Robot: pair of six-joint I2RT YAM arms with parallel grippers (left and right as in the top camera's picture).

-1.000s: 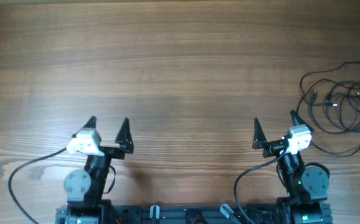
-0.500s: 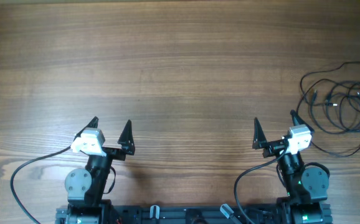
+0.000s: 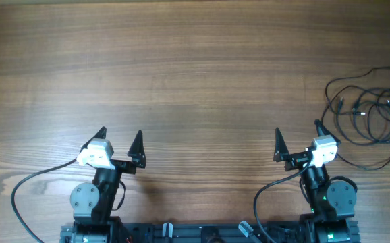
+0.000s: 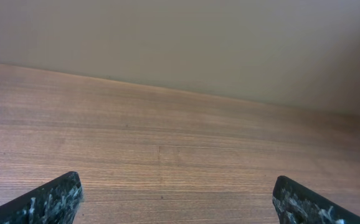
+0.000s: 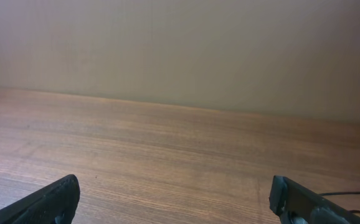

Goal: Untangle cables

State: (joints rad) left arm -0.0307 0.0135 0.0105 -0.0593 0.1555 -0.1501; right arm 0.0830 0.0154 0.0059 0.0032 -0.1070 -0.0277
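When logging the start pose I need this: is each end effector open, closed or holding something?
Left end effector: open, holding nothing.
Right end effector: open, holding nothing.

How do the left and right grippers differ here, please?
The right gripper sits beside the cables; the left gripper is far across the table from them. The right gripper's wrist camera catches a cable strand; the left gripper's shows none. Both are open and empty.
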